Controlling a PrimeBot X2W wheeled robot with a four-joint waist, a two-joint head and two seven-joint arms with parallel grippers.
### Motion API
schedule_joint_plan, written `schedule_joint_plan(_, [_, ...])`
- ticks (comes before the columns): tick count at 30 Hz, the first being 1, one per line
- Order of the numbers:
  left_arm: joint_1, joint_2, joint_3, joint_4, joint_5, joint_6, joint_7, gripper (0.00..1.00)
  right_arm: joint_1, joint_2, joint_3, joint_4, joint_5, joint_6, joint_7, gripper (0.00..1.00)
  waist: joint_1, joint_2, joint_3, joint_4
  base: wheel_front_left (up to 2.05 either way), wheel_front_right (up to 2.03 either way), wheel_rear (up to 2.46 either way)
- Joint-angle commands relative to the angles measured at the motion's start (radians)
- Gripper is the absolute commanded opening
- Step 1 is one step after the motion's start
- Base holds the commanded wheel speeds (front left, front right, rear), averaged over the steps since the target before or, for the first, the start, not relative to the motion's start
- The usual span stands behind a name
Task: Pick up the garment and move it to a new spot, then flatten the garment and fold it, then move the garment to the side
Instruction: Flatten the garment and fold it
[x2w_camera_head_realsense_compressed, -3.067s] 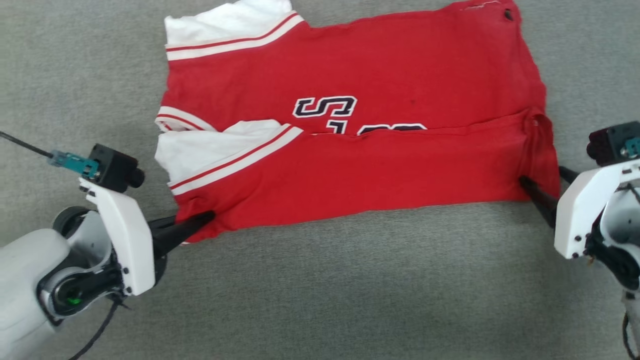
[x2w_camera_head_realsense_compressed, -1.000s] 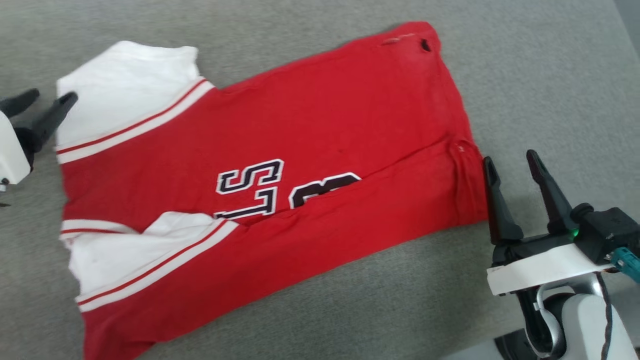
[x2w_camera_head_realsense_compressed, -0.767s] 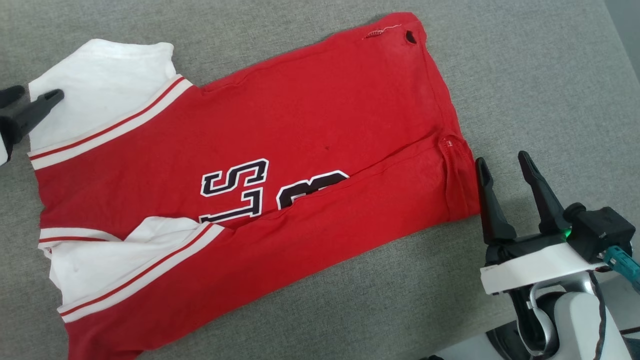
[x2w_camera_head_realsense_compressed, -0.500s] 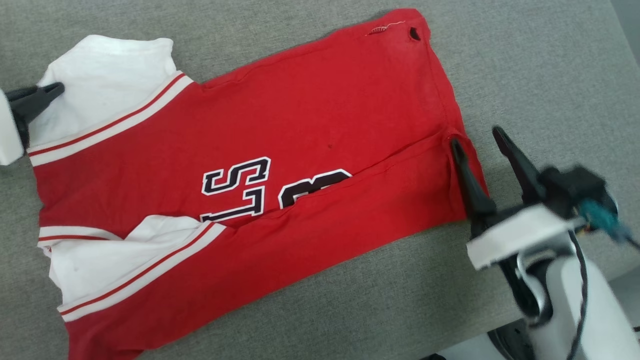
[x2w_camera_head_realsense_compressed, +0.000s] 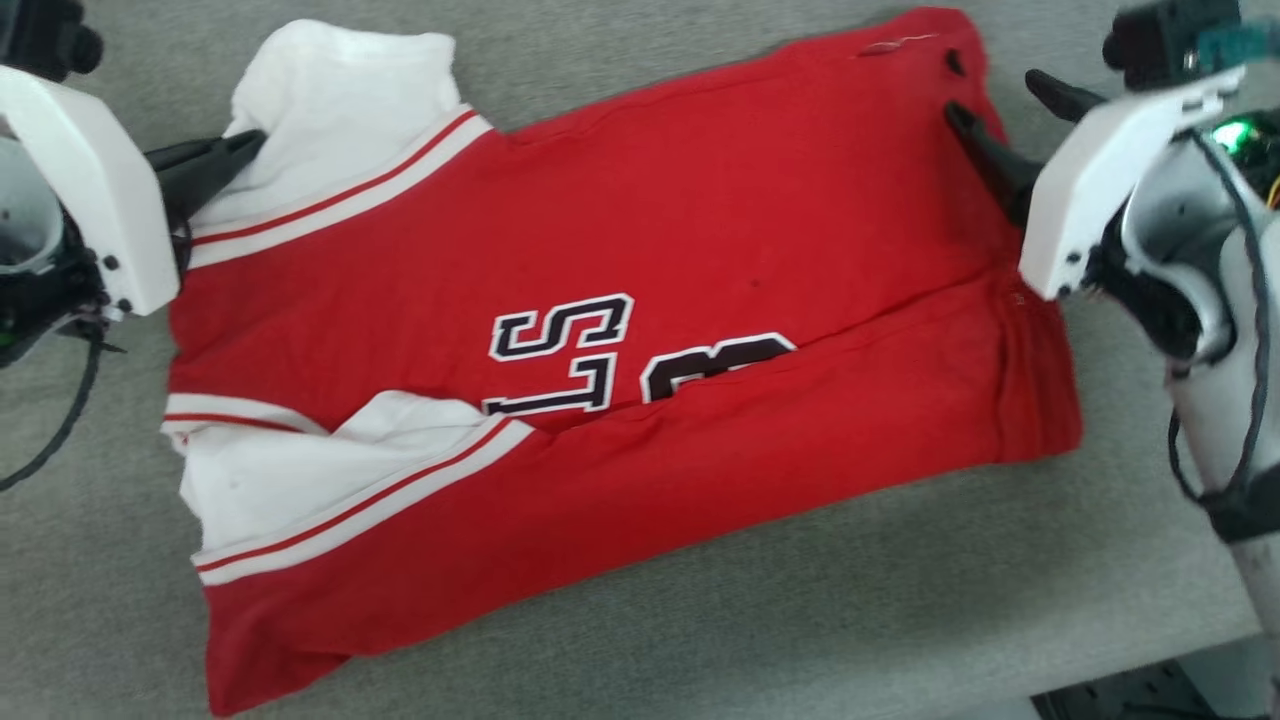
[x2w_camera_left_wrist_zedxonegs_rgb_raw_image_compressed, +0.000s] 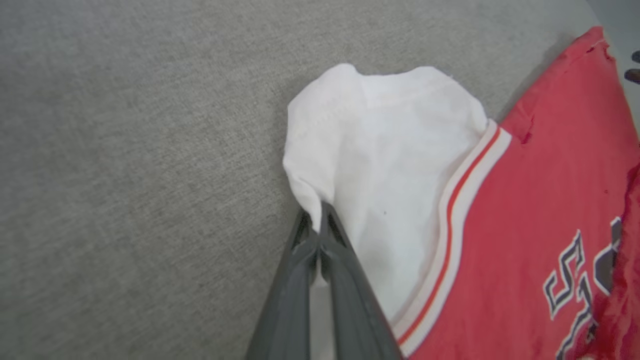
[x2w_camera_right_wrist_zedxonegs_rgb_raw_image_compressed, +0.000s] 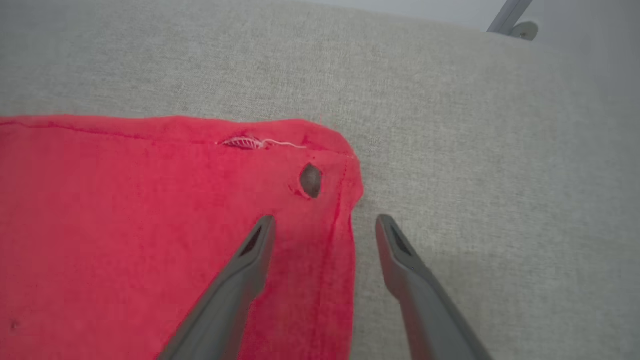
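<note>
- Garment (x2w_camera_head_realsense_compressed: 650, 200), a soft red fabric T-shirt with white sleeve ends and striped trim, lies spread across the middle of the grey cloth-covered desk (x2w_camera_head_realsense_compressed: 700, 650).
- Just changed: the left claw (x2w_camera_head_realsense_compressed: 245, 145), a second ago spread open beside the far white sleeve (x2w_camera_head_realsense_compressed: 340, 100), has now pinched flat together on that sleeve's outer edge. The left wrist view shows white cloth caught between its tips (x2w_camera_left_wrist_zedxonegs_rgb_raw_image_compressed: 315, 220).
- The right claw (x2w_camera_head_realsense_compressed: 990, 95) has travelled from the near end of the hem (x2w_camera_head_realsense_compressed: 1040, 400) to its far corner. It stands wide open and holds nothing, one finger over red cloth and one over bare desk, just short of a small hole (x2w_camera_right_wrist_zedxonegs_rgb_raw_image_compressed: 311, 181).
- Meaning, as I judge it: one far corner is secured and the other is about to be; once both are gripped, the far edge can be folded toward the near edge of the desk.
- Long axis: it runs left to right across the desk, slanting away toward the far right. The sleeves point left and the hem right.
- The near long edge is already folded over, covering part of the dark lettering (x2w_camera_head_realsense_compressed: 560, 340).
</note>
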Motion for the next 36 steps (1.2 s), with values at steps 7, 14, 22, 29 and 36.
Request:
schedule_joint_plan(7, [-0.045, -0.033, -0.033, -0.030, 0.001, 0.001, -0.032, 0.00, -0.162, 0.002, 0.044, 0.175, 0.095, 0.000, 0.210, 1.00, 0.0000, 0.0000, 0.030, 0.067, 0.00, 0.00, 0.00])
schedule_joint_plan(14, [-0.068, -0.071, -0.051, -0.028, -0.006, 0.001, -0.058, 0.00, -0.176, 0.008, 0.077, 0.292, 0.117, 0.000, 0.245, 0.20, 0.0000, 0.0000, 0.026, 0.091, 0.00, 0.00, 0.00])
schedule_joint_plan(22, [-0.030, -0.092, -0.057, -0.063, -0.046, 0.001, -0.159, 0.00, -0.164, -0.033, 0.063, 0.272, 0.140, -0.001, 0.140, 0.00, 0.0000, 0.0000, -0.054, 0.111, 0.00, 0.00, 0.00])
schedule_joint_plan(29, [0.063, -0.042, -0.064, -0.228, -0.064, 0.001, -0.286, 0.00, -0.023, -0.117, 0.093, 0.132, 0.179, 0.000, 0.106, 0.00, 0.0000, 0.0000, -0.161, 0.141, 0.00, 0.00, 0.00])
schedule_joint_plan(36, [0.216, 0.078, -0.076, -0.422, -0.020, 0.001, -0.449, 0.00, 0.219, -0.201, 0.040, -0.058, 0.207, 0.000, 0.103, 0.00, 0.0000, 0.0000, -0.241, 0.169, 0.00, 0.00, 0.00])
